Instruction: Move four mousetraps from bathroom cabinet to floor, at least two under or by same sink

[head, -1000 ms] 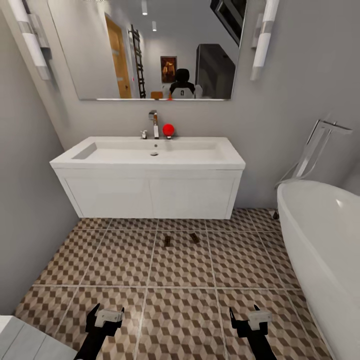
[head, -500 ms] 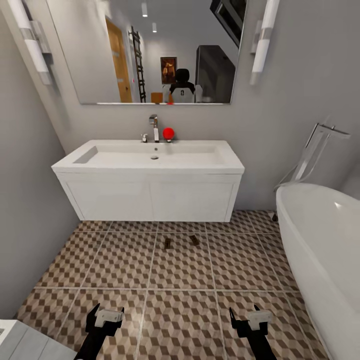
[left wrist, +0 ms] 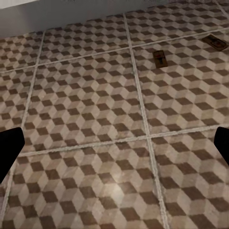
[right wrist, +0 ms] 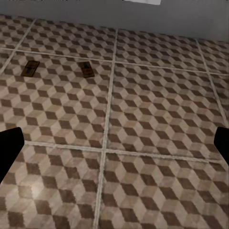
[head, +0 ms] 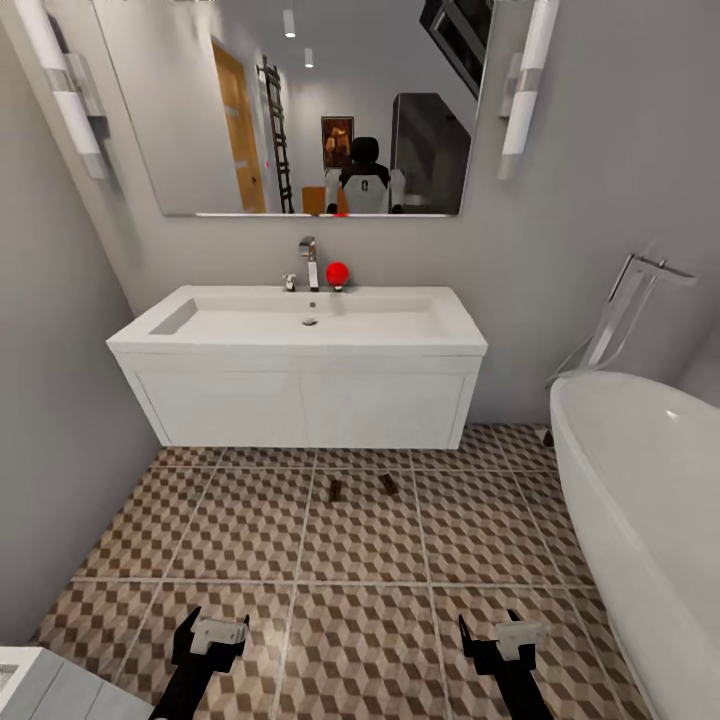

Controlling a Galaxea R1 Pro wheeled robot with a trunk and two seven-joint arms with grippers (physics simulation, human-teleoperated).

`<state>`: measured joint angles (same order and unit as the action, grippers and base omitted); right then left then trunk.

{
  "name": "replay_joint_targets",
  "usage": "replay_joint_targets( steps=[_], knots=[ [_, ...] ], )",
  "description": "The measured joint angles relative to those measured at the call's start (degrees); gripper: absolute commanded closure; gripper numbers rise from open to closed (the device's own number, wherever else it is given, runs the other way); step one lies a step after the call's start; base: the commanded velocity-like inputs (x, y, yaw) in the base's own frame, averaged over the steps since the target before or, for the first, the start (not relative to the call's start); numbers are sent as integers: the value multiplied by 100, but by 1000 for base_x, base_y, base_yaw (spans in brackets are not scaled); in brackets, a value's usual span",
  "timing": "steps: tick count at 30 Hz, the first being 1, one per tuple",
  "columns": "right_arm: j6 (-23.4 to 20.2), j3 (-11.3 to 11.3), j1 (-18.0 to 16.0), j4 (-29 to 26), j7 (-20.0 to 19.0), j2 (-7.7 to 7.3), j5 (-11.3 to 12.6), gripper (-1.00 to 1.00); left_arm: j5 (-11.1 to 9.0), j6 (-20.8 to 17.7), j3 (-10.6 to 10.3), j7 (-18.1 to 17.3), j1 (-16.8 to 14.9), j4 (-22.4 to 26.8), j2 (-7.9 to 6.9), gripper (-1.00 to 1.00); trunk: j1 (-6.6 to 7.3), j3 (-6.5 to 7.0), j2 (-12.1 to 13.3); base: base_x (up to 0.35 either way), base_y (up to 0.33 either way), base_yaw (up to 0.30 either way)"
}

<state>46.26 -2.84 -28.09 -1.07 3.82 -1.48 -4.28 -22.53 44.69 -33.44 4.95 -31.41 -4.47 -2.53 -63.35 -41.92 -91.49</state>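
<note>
Bathroom floor (head: 250, 520): cube-pattern tiles with pale grout, running from the foreground to the foot of the vanity.

Mousetraps, two on the floor: first mousetrap (head: 335, 488) and second mousetrap (head: 389, 484), just beside each other at about 12 o'clock from the robot, on the tile row directly in front of the sink (head: 300, 325) and its white vanity (head: 300, 400). Both lie flat. They also show in the left wrist view (left wrist: 161, 59), (left wrist: 214, 43) and the right wrist view (right wrist: 86, 69), (right wrist: 30, 68).

Left pincer (head: 211, 632): at 7 o'clock in the head view, well above the tiles, jaws spread wide, holding nothing.

Right pincer (head: 494, 633): at 5 o'clock, likewise spread wide and empty.

Bathtub (head: 640, 480): white, at 3 o'clock, with a floor-standing tap (head: 625, 310) behind it.

Mirror (head: 300, 110): above the sink; a red ball (head: 337, 273) sits by the faucet (head: 310, 260).

Status, judged: two traps appear placed next to the sink, so that condition looks met; two more remain to be fetched from the cabinet.

Handling note: with both pincers empty, the sound move is to turn the base away toward the cabinet, keeping the wheels and arms well clear of the two laid traps, and to set later traps on these same tiles.
</note>
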Motion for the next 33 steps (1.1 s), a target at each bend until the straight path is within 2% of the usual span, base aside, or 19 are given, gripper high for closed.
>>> replay_joint_targets(
  steps=[33],
  knots=[
    [4,0,0,0,2,0,0,-100,1,-9,0,0,6,-1,3,-100,725,593,1324,0,0,0]
  ],
)
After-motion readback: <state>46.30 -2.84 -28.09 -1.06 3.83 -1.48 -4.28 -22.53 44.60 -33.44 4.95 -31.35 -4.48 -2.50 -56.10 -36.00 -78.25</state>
